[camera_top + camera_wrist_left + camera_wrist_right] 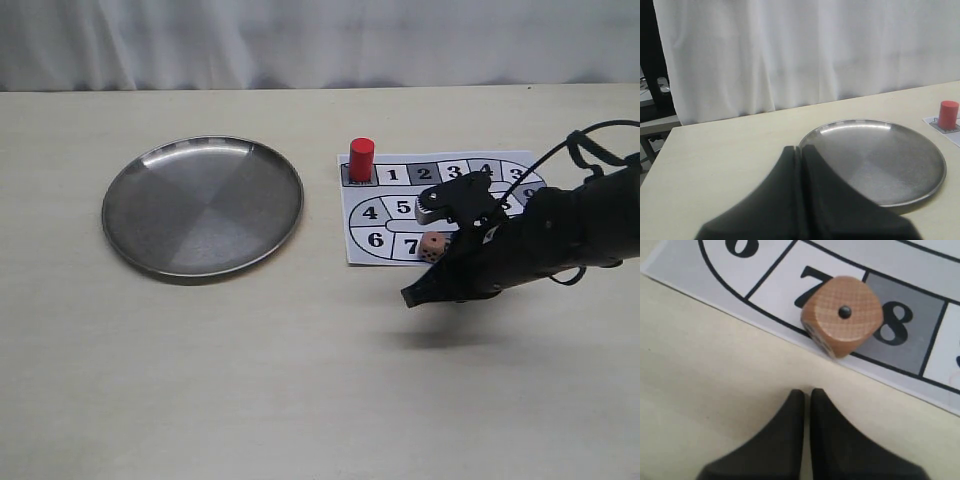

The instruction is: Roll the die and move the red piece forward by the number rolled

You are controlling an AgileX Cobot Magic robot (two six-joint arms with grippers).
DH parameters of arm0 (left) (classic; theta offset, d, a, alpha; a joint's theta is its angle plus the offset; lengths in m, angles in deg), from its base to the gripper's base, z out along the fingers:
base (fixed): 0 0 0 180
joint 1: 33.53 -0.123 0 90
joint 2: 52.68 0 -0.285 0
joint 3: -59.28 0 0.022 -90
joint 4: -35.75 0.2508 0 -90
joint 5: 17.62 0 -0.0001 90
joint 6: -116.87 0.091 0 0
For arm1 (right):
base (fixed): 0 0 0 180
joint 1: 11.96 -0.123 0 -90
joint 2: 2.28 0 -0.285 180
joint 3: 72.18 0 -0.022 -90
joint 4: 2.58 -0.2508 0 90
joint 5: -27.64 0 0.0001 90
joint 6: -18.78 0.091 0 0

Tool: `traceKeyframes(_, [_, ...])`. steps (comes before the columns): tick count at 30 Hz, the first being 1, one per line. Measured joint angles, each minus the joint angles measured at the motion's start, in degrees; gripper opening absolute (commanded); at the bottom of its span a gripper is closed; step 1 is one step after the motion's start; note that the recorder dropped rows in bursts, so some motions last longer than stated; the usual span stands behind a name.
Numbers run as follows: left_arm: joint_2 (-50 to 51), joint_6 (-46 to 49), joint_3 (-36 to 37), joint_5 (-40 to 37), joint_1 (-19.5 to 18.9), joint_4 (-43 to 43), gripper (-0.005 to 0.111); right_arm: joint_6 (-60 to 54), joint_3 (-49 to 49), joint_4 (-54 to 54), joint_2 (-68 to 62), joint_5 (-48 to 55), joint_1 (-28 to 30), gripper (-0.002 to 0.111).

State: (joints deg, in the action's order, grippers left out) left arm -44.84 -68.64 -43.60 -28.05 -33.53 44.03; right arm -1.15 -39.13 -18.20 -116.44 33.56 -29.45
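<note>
The die (432,246) (842,315) lies on the paper game board (376,216), on the line between squares 7 and 8, one pip up. The red piece (361,159) (948,114) stands upright on the grey start square at the board's far left corner. My right gripper (411,297) (806,392) hovers just off the board's near edge, a little short of the die, shut with nothing between its fingers. My left gripper (801,149) is shut and empty, held well above the height of the table top; the exterior view does not show it.
A round steel plate (130,190) lies left of the board. The right arm (560,235) stretches over the board's right part, hiding some numbered squares. A white curtain (320,40) hangs behind the table's far edge.
</note>
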Motion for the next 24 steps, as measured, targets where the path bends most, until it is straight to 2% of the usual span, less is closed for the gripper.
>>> traceKeyframes(14, [0.0,0.0,0.0,0.0,0.0,0.0,0.000,2.0,0.0,0.0,0.4,0.8,0.0,0.004])
traceKeyframes(24, [0.0,0.0,0.0,0.0,0.0,0.0,0.000,3.4,0.0,-0.2,11.0,4.6,0.0,0.005])
